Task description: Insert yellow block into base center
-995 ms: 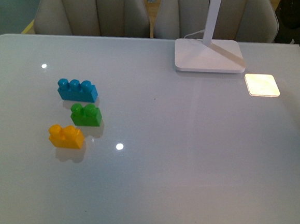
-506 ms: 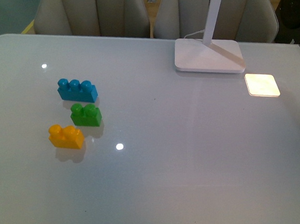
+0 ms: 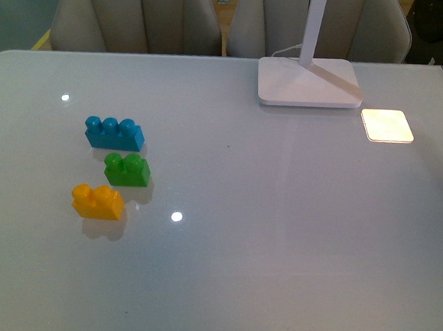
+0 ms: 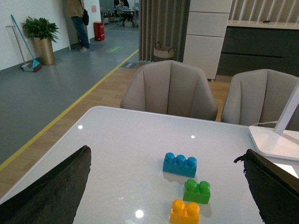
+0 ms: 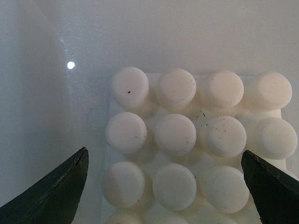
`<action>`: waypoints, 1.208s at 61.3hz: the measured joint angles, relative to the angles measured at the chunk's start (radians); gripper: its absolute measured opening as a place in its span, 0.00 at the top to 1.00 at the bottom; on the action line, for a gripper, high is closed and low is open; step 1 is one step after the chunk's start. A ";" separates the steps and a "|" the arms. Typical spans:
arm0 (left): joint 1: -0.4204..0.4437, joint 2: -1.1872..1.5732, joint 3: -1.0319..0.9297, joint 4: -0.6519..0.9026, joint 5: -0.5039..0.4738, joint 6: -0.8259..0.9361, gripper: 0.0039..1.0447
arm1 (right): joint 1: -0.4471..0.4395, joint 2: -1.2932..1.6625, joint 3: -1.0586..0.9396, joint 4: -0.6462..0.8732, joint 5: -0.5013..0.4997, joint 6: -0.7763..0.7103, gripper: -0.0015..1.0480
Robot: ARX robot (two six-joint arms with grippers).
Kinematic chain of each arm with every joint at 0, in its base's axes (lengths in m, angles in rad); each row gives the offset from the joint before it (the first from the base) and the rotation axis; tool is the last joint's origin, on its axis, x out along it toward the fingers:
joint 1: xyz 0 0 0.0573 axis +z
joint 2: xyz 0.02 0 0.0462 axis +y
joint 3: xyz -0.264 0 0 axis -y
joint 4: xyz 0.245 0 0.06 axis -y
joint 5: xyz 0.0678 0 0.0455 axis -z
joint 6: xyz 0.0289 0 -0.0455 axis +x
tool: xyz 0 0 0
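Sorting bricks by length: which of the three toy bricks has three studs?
The blue plastic brick, farthest back; the green plastic brick and yellow plastic block have two.

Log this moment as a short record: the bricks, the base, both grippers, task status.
yellow block: on the table, nearest the robot, not gripped
green brick: just behind the yellow block
blue brick: farthest of the three
base: flat below the right gripper, visible studs bare
left gripper: open, empty
right gripper: open, empty
task status: insertion not yet done

no readable text, labels or numbers anywhere
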 joint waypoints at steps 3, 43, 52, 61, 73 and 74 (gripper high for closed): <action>0.000 0.000 0.000 0.000 0.000 0.000 0.07 | 0.001 0.000 -0.002 0.000 0.002 -0.003 0.09; 0.000 0.000 0.000 0.000 0.000 0.000 0.07 | 0.047 0.030 0.001 0.010 0.078 -0.017 0.09; 0.000 0.000 0.000 0.000 0.000 0.000 0.07 | 0.069 0.048 0.006 0.014 0.097 -0.015 0.09; 0.000 0.000 0.000 0.000 0.000 0.000 0.07 | 0.086 0.060 0.006 0.017 0.120 0.000 0.09; 0.000 0.000 0.000 0.000 0.000 0.000 0.07 | 0.112 0.068 0.005 0.031 0.153 0.024 0.09; 0.000 0.000 0.000 0.000 0.000 0.000 0.07 | 0.114 0.068 0.005 0.032 0.155 0.027 0.09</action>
